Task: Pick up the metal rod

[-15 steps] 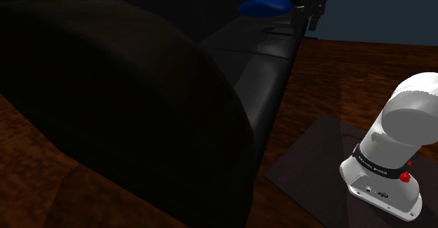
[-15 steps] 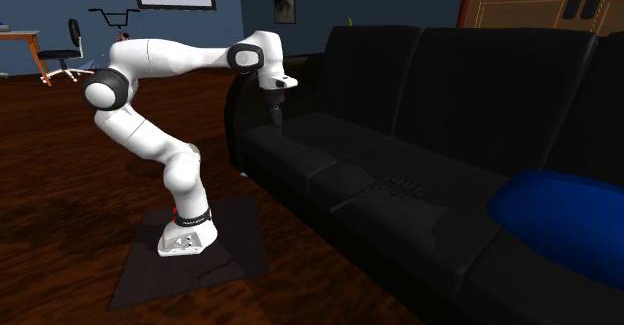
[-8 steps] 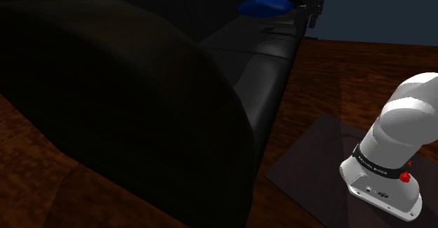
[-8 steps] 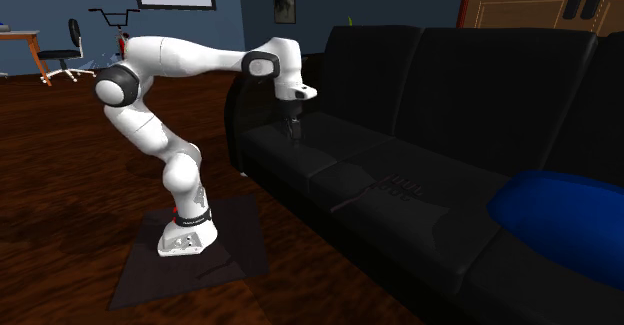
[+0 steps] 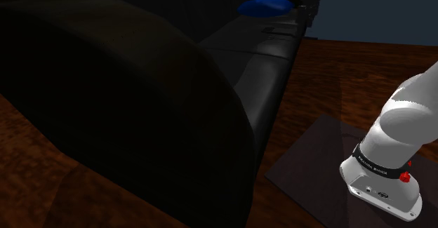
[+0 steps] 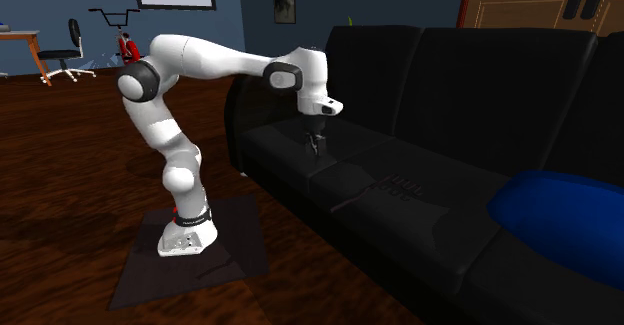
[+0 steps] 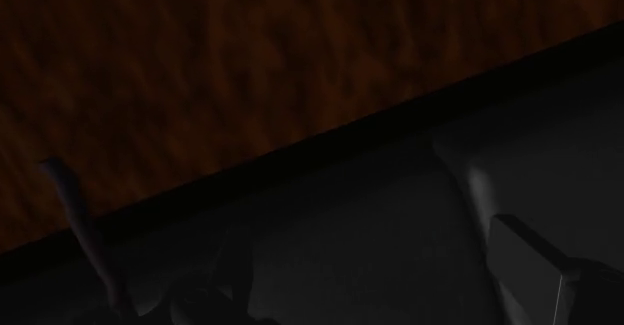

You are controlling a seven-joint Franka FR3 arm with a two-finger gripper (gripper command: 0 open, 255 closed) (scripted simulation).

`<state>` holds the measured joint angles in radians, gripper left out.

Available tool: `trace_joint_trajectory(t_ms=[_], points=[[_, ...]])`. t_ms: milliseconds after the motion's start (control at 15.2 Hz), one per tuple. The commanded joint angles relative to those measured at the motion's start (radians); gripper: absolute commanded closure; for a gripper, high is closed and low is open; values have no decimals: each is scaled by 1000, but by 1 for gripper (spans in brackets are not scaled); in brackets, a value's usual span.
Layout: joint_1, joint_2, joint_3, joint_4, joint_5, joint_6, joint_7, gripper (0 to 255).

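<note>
The gripper [image 6: 314,146] is poised over the sofa [image 6: 300,168] seat, fingers apart, empty. A dark ridged object [image 6: 398,185], presumed the rod, is noted on the seat toward the second exterior view's right; axis unclear.

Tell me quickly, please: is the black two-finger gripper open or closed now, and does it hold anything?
Black two-finger gripper: open, holding nothing; its fingers stand apart over the black sofa seat.

Black sofa [image 6: 480,83] on dark wood floor [image 6: 60,223]; blue cushion [image 6: 560,223] on seat; office chair [image 6: 72,35] by far wall
</note>
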<state>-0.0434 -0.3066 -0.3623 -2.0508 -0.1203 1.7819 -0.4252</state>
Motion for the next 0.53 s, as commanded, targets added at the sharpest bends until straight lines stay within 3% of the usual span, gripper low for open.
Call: trace_joint_trajectory(t_ms=[0,462], points=[[-3,80,-44,55,27,18,-75,0],[-49,381,-149,313,183,5,-325,0]])
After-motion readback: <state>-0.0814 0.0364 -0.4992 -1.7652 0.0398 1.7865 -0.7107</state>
